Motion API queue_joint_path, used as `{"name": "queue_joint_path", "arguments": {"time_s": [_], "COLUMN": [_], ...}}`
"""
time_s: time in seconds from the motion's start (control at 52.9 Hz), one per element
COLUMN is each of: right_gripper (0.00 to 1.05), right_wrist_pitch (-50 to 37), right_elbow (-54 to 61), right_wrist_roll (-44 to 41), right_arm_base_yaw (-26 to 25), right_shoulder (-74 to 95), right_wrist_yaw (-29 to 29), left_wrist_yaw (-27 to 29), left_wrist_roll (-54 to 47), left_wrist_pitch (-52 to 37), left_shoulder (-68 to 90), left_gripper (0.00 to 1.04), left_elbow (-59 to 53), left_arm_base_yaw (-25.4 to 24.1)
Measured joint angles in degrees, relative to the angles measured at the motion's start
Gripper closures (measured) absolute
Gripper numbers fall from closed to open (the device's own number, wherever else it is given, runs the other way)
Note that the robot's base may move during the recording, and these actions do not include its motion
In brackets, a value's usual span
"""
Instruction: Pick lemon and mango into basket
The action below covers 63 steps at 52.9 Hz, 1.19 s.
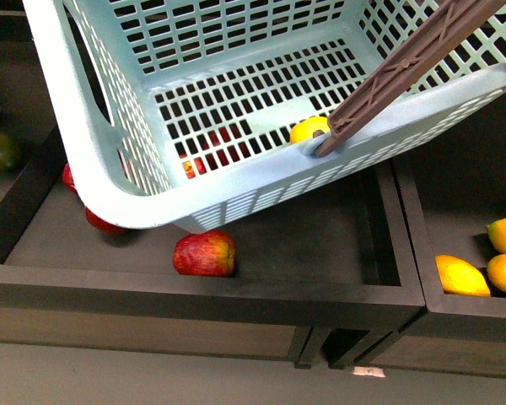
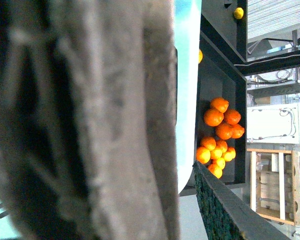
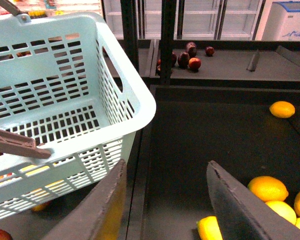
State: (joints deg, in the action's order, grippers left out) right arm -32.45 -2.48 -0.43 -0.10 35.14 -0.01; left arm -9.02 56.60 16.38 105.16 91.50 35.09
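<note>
Several apples (image 1: pixel 108 224) lie under the basket (image 1: pixel 93 160); right jaws wide, empty; left jaws unclear.

The right arm's fingers (image 3: pixel 235 207) are flat, dark grey blades (tapering wedge shapes).

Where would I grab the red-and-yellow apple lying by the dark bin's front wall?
Probably across its short middle, down from above: the apple lies flat, long axis left-right, and the tilted pale aqua slotted basket overhangs behind it.
</note>
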Motion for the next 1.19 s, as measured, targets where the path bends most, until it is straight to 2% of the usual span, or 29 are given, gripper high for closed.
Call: {"name": "queue_joint_path", "arguments": {"time_s": [0.302,0.454,0.794,1.191], "right_gripper": [0.08,0.09,0.09,0.09], "right_wrist_pitch": [0.02,0.04,0.09,0.11], "right_elbow": [0.02,0.09,0.15,0.22], "right_wrist_roll": [0.04,0.2,0.22,0.24], "right_arm_base_yaw": [0.0,0.0,0.0,0.02], "right_shoulder": [0.02,0.0,-0.02,-0.15], "right_wrist_yaw": [0.13,0.2,0.07,0.02], "left_wrist_yaw": [0.09,-1.14,0.48,-0.26], "left_wrist_roll": [0.0,0.42,-0.02,0.0], "left_wrist_pitch": [0.0,0.0,0.0,0.0], "left_shoulder": [0.0,0.0,0.02,0.07], "left_gripper": [0.77,0.77,0.77,0.77], "left_elbow": [0.02,0.02,0.09,0.15], "left_arm_base_yaw": [0.11,0.7,0.15,0.04]}}
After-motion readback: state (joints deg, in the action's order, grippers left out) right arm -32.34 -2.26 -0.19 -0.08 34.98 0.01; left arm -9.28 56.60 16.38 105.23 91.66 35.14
